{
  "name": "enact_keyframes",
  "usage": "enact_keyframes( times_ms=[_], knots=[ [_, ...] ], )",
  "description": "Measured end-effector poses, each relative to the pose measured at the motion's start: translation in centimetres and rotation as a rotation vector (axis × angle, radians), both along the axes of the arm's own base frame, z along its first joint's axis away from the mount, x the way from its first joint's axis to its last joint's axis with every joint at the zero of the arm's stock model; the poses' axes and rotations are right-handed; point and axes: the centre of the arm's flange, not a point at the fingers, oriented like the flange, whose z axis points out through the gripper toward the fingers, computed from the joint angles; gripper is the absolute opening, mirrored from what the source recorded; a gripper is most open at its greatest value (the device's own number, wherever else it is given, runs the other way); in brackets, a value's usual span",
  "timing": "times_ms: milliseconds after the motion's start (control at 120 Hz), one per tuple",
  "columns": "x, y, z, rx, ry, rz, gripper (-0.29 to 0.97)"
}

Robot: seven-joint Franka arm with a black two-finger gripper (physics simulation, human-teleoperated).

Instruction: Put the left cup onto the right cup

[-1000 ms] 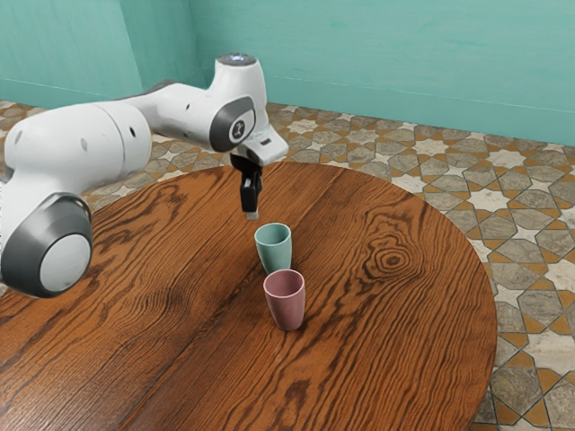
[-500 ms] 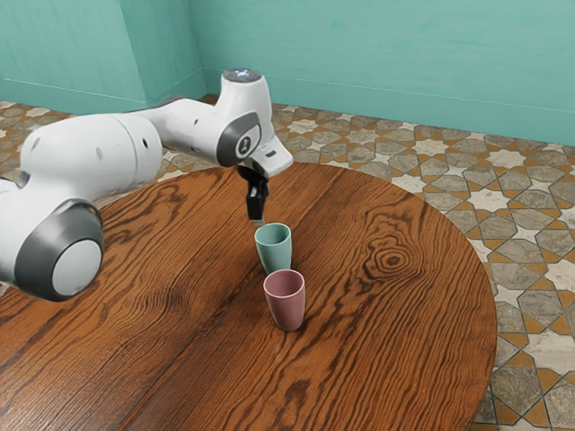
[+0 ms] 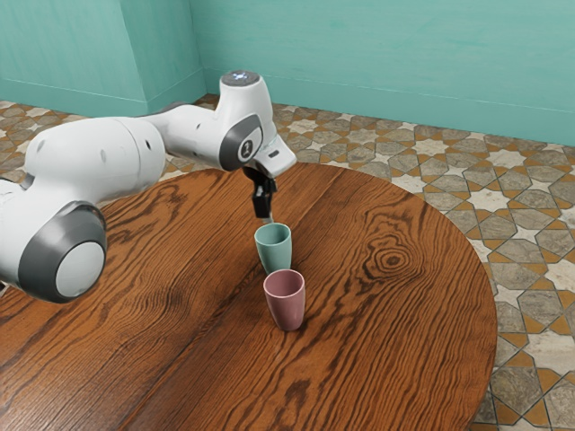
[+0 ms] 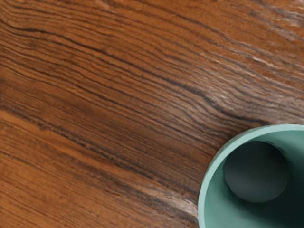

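Note:
A teal cup stands upright near the middle of the round wooden table. A pink cup stands upright just in front of it, close but apart. My black gripper hangs pointing down, a little above the table and just behind the teal cup's far rim. It holds nothing. In the wrist view the teal cup shows from above, with its open mouth and dark bottom, off to one side of my hand, over bare wood grain.
The table's curved edge runs along the exterior view's right, with patterned floor tiles beyond. A teal wall stands at the back. My white arm covers the table's left part.
My gripper has moved toward the exterior view's right and slightly down, from left of the teal cup to just behind its rim. Both cups have stayed still.

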Motion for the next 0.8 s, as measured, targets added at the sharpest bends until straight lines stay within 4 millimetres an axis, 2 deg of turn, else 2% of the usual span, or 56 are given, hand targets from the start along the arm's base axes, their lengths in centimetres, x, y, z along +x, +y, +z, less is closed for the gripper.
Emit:
enact_keyframes(
  times_ms=[350,667,800],
  knots=[
    [-0.3,-0.5,-0.3,-0.034,0.014,0.005,0.68],
    [-0.5,-0.2,-2.5,-0.034,0.049,0.014,0.68],
    [-0.7,0.3,-3.0,-0.031,0.06,0.019,0.55]
  ],
)
